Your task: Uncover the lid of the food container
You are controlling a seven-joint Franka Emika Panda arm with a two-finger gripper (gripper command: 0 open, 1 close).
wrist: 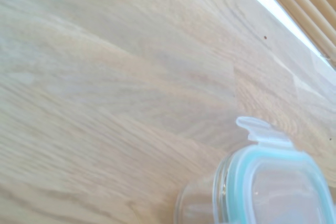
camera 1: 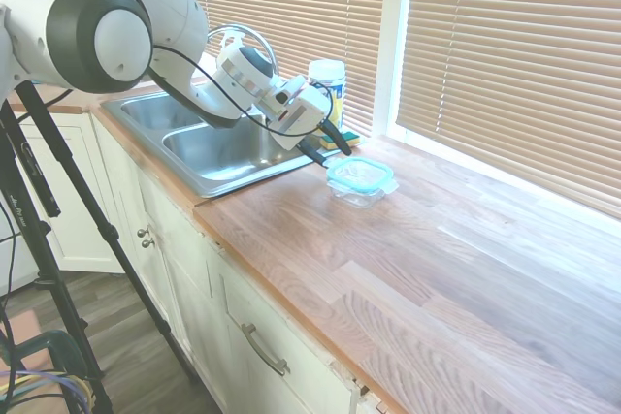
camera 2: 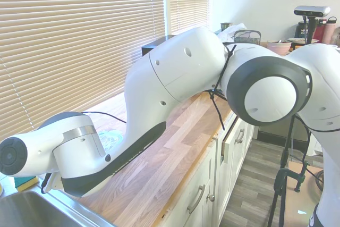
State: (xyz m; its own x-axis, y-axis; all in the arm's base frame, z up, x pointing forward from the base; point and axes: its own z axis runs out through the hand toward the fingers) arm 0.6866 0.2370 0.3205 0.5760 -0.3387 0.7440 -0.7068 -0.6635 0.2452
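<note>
Frame centre: food container (camera 1: 361,191) on wooden worktop (camera 1: 437,269), lid (camera 1: 360,175) seated on top. End effector (camera 1: 326,145) just left, fingers spread, holding nothing, not touching.

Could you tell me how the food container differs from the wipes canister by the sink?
The container is low, clear and rounded-square; the canister is tall, white, round and yellow-labelled. The container has a teal-rimmed lid; the canister's cap is white. The container sits nearer the counter's front edge, the canister by the blinds. Both stand upright and closed.
</note>
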